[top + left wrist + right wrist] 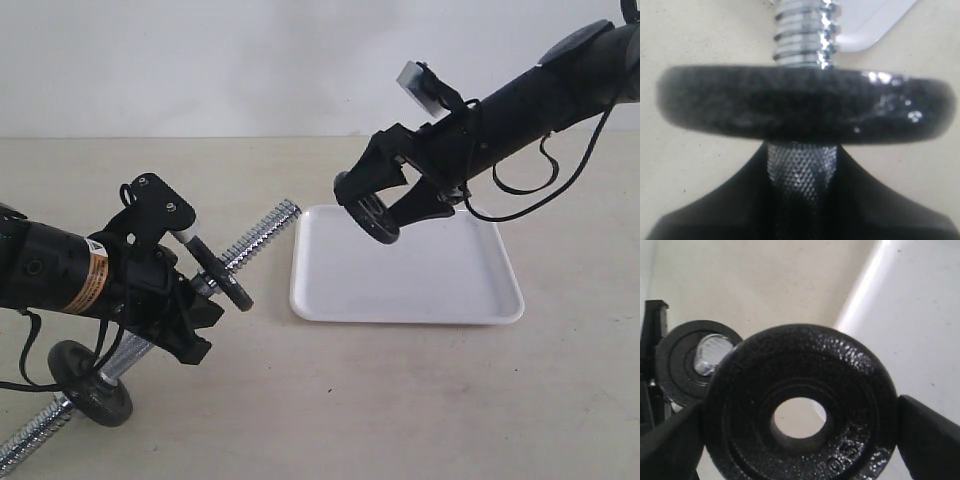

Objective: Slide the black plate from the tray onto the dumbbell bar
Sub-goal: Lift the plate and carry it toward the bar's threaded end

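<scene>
Black plate (840, 370): rigid, likely heavy iron, rim-gripped across its width by wide-spread right pincer (800, 432); left pincer (800, 200) clamps dumbbell bar (802, 35).

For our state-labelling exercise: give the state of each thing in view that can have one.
black plate: lifted clear of the tray, held by its rim.
right gripper: shut on the black plate.
tray: flat on the table, bare.
dumbbell bar: tilted, threaded end raised, carrying two discs.
left gripper: shut on the dumbbell bar.
</scene>
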Motion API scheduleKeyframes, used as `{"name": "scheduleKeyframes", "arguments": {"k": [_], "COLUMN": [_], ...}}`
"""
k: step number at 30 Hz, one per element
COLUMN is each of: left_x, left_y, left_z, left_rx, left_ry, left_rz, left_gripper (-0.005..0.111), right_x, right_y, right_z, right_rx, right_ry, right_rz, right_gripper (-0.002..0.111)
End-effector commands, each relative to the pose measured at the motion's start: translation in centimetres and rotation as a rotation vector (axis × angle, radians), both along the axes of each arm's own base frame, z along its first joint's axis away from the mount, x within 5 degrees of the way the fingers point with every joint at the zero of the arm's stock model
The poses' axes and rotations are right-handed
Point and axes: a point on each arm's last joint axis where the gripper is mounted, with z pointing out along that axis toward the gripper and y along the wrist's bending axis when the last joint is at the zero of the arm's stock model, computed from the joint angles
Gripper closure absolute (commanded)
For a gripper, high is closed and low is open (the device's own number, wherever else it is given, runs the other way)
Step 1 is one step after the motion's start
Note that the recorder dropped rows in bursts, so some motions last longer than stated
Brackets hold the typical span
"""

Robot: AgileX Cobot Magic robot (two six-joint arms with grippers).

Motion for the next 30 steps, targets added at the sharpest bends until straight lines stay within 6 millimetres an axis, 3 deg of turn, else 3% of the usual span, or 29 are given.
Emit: {"name": "scheduleKeyframes", "arguments": {"k": [1,22,30], "left_x": [0.4,0.2,0.2], "left_y": [-0.4,-0.8,-0.9], "left_z": [1.8,2.0,2.0], "left_rx": [-0.054,-0.052,-0.037], "left_ry": [-0.052,-0.089,-0.109], "left_rz": [-0.001,-0.107,-0.133], "left_gripper": [0.102,0.102,0.102], "right_x": [0.2,0.3,-0.3], "right_y": [0.3,0.3,2.0], "right_z": [2.6,2.8,2.8], "right_rx": [0.171,0.193,0.185], "right_ry": [-0.062,0.058,0.112], "right_rz": [-0.023,-0.105,-0.091], "right_gripper": [0.108,0.108,0.108]}}
